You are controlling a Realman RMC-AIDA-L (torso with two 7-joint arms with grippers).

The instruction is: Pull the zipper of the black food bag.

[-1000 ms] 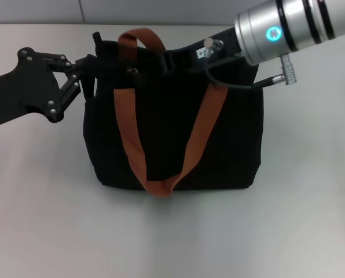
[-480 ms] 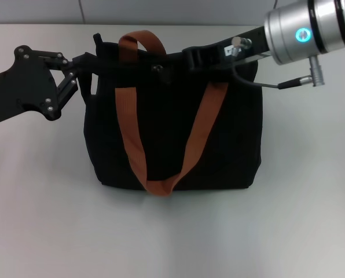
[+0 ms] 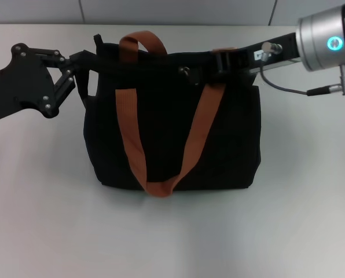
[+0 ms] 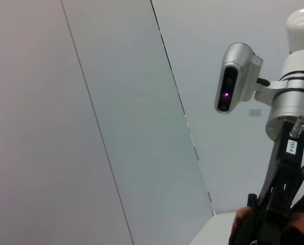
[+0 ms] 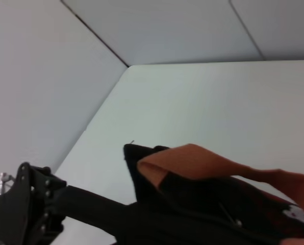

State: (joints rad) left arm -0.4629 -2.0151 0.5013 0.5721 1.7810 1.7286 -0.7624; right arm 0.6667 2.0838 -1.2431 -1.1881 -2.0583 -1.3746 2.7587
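My right end effector (image 3: 187, 72) has travelled rightward along the top edge of the black food bag (image 3: 172, 124) on the worktop (image 3: 288, 220), pinching the zipper, while my left end effector (image 3: 94, 61) clamps the bag's left corner as counter-hold.

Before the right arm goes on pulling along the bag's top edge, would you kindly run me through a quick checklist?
1. Large boxy black fabric food bag upright on the white table: ok.
2. Left gripper at the bag's top left corner, bracing it: ok.
3. Right gripper over the top edge, towards the bag's right side: ok.
4. Small metal zipper pull held in its grip: cannot tell.
5. Orange-brown webbing strap clear of the zip track: cannot tell; one crosses beneath the right gripper.
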